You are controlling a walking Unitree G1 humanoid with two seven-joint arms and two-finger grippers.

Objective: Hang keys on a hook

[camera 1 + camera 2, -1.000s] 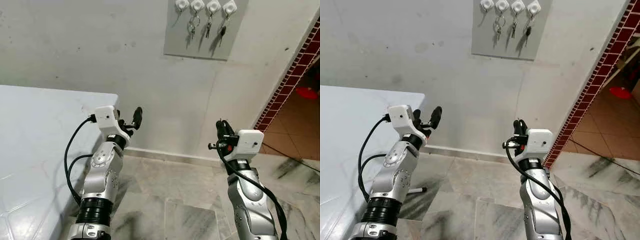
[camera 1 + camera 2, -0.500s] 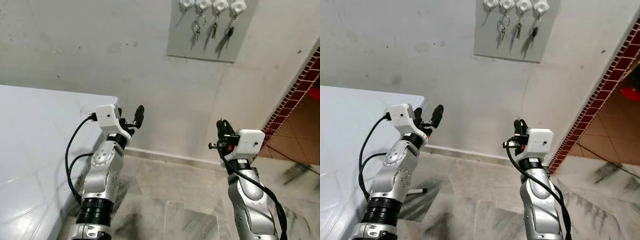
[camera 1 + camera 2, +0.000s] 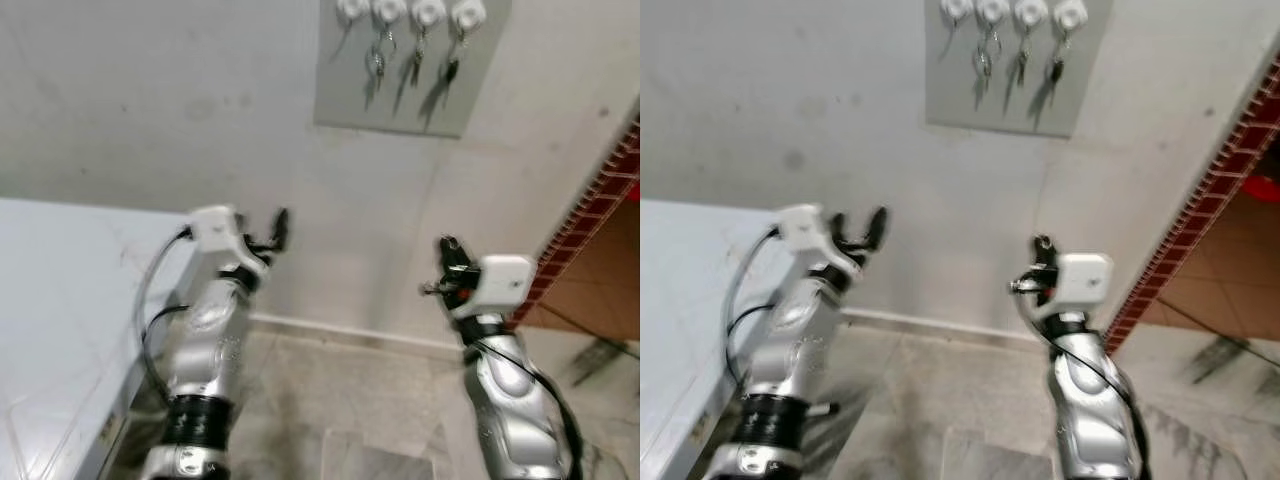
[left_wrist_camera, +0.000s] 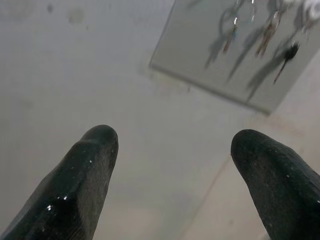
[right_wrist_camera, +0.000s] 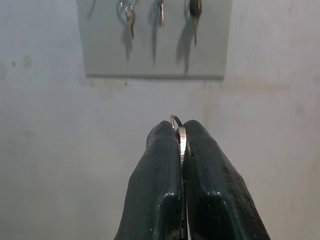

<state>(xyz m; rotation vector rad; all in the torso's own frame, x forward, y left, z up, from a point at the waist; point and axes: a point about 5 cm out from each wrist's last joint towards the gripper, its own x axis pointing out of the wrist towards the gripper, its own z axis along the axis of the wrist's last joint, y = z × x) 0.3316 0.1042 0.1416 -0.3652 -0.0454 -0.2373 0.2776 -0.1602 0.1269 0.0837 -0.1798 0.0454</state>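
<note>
A grey board on the wall carries four white hooks; three hold hanging keys. Well below the board, the right tool pinches a key ring between closed fingers. The left tool, also below the board, stands wide apart beside the white surface.

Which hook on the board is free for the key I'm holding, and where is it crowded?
The leftmost hook is bare, bordered by the board's left edge. The other three hooks each carry keys, so that side is crowded. The right pincer is pinching the key ring.
</note>
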